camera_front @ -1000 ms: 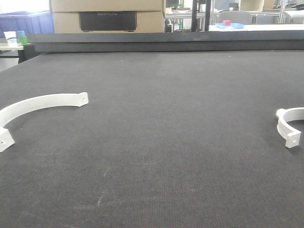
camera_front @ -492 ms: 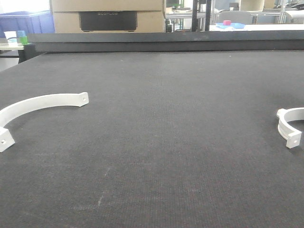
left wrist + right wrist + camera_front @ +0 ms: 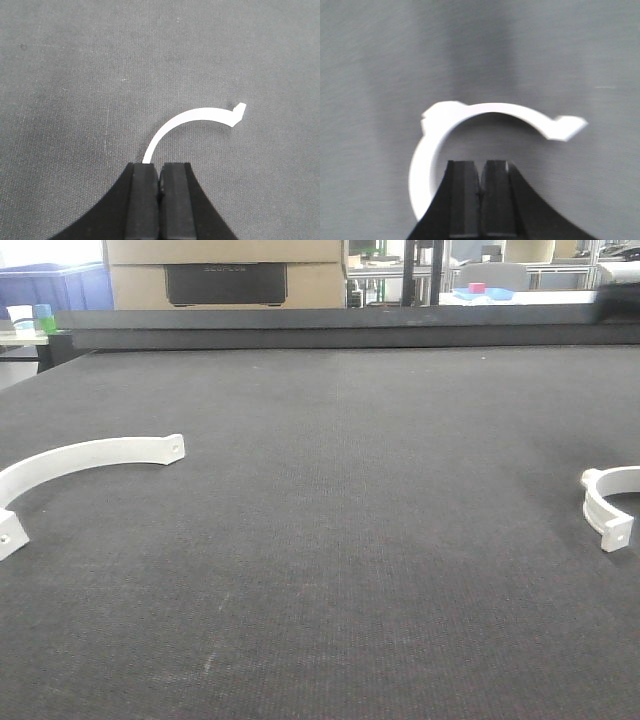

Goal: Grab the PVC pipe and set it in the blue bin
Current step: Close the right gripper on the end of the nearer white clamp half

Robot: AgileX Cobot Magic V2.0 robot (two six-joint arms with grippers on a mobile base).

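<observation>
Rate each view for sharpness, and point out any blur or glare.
Front view: sharp across the mat, with washed-out white at the top left. Left wrist view: crisp, the mat weave and the white curved strip are clear, and the left pincer is dark. Right wrist view: smeared throughout, and the white clamp has soft edges above the right pincer.

You see the left pipe piece (image 3: 90, 453) and right pipe piece (image 3: 596, 508), white curved bands, lying flat on the dark mat (image 3: 350, 540), well apart.

On the mat (image 3: 340, 570), left pipe clamp (image 3: 80, 455) and right pipe clamp (image 3: 596, 508), well apart.
</observation>
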